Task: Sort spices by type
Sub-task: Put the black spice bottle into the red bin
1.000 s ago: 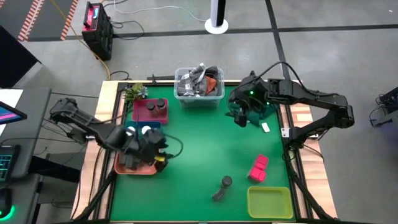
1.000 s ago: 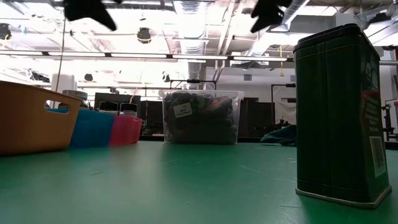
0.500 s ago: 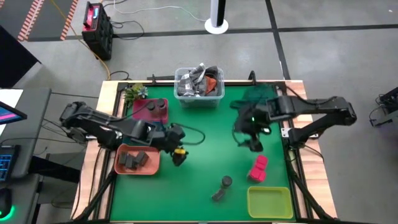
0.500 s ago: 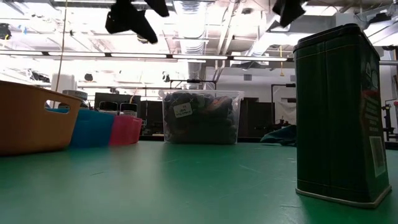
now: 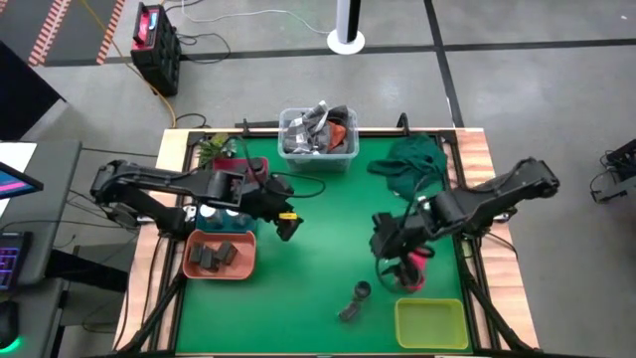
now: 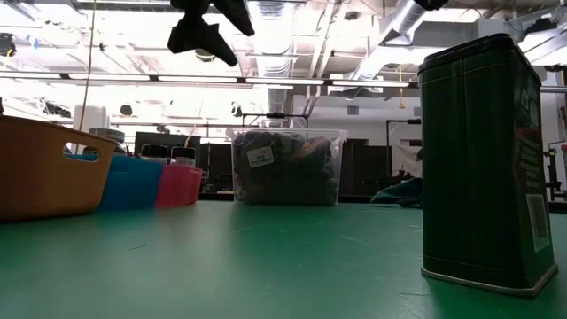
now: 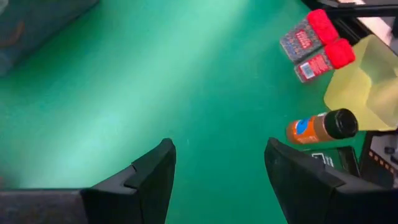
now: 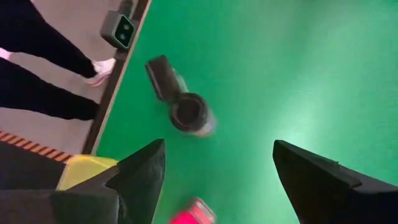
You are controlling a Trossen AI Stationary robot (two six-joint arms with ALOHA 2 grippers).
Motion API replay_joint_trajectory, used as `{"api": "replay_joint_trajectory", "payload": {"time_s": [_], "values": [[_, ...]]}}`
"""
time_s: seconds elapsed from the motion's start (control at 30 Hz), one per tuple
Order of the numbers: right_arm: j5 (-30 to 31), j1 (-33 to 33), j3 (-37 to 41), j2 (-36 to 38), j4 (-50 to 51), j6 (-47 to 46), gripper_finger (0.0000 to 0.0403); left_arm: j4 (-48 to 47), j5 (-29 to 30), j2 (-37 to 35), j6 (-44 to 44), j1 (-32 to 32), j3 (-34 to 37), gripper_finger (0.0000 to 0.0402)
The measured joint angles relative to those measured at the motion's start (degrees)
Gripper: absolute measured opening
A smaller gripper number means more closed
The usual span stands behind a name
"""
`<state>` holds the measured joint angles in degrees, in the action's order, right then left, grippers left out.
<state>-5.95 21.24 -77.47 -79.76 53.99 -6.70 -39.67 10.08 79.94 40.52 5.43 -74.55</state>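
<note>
Pink-capped spice blocks (image 5: 412, 270) lie just beside the right gripper (image 5: 390, 244), whose fingers hang spread and empty above the mat. They look light, rigid and slick; pinching across the flat sides seems safest. Left gripper (image 5: 286, 225) hovers open, well apart.

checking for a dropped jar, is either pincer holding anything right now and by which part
Nothing is held. The left pincer is open over bare green mat, and the right pincer is open above the dark-capped jar, with nothing between the fingers of either.
</note>
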Motion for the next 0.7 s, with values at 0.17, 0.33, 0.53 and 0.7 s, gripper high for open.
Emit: {"api": "replay_joint_trajectory", "payload": {"time_s": [0.17, 0.33, 0.53, 0.7], "values": [[1.2, 2.0, 0.0, -4.2, -2.7, -5.2, 0.0321, -1.5, 0.3, -3.4, -0.1, 2.1, 0.0, 0.0233], [1.8, 3.6, -1.2, -7.7, -4.9, -7.0, 0.0321, -4.6, 1.7, -6.7, 2.3, 5.0, 0.0, 0.0233], [5.9, 7.0, -5.1, -13.1, -4.5, -6.4, 0.0321, -7.5, 2.4, -8.8, 4.1, 7.5, 0.0, 0.0233], [7.0, 8.4, -8.0, -16.4, 0.5, -2.6, 0.0338, -7.6, 2.7, -8.7, 5.6, 8.8, 0.0, 0.0233]]}}
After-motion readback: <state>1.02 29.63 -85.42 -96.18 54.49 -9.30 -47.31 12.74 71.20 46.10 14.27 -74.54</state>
